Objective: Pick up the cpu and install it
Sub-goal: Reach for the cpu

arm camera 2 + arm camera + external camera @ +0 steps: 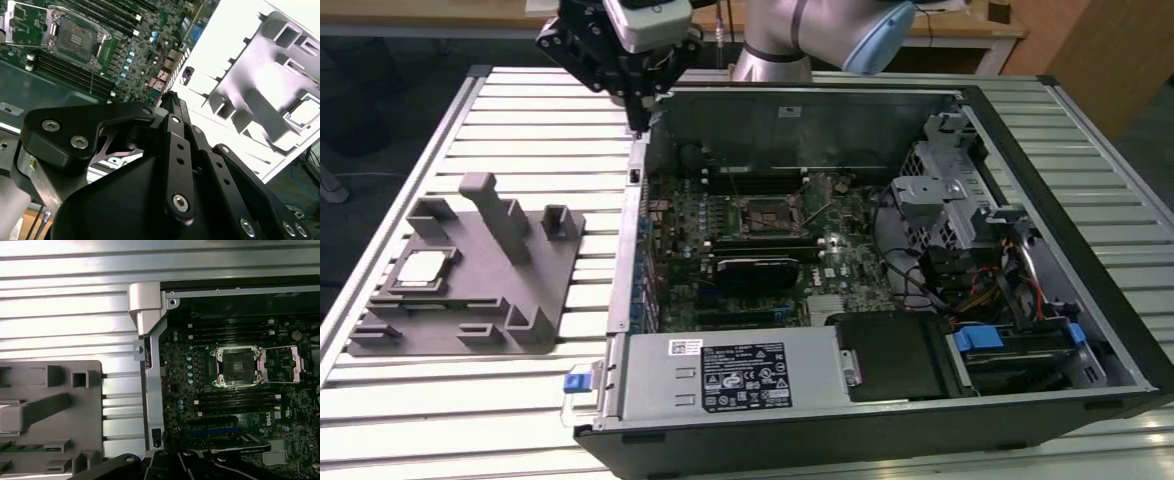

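Slatted metal table (520,110) underneath all. Open computer case (635,250) lying on it, one corner of its side wall straight below the claw (640,122). Black claw (167,97) hanging from the arm (801,30) above that corner, seemingly closed and holding nothing. Grey plastic holder (467,300) lower than the claw and off to one side, outside the case. Square socket (235,367) on the green board (200,405), lower and off to the other side, looking bare. Small silvery chip (423,270) seated flat in the holder, well apart from the claw, untouched. Probably light, stiff, slick on its metal top and delicate underneath. Best pinched by two opposite edges and kept level.
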Tool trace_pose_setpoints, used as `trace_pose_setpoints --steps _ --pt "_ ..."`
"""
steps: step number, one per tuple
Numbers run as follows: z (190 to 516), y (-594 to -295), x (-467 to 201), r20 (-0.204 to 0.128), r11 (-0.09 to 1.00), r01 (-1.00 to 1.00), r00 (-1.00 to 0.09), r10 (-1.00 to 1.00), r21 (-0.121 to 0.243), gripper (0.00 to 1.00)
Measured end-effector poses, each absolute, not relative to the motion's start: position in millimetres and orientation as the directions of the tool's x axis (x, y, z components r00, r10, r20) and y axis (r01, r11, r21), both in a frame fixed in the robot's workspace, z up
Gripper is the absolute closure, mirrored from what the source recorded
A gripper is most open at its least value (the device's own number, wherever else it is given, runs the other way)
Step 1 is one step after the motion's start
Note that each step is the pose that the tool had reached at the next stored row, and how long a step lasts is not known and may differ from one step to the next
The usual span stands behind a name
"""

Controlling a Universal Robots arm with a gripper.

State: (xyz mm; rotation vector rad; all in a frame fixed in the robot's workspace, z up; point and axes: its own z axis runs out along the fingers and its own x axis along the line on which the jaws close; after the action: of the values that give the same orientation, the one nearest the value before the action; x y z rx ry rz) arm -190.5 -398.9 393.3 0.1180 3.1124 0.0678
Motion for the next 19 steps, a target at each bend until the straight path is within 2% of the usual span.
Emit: trace_pose_setpoints --steps 19 --pt "393 -399 -224 -0.025 0.996 0.075 -0.997 0.076 0.044 0.89"
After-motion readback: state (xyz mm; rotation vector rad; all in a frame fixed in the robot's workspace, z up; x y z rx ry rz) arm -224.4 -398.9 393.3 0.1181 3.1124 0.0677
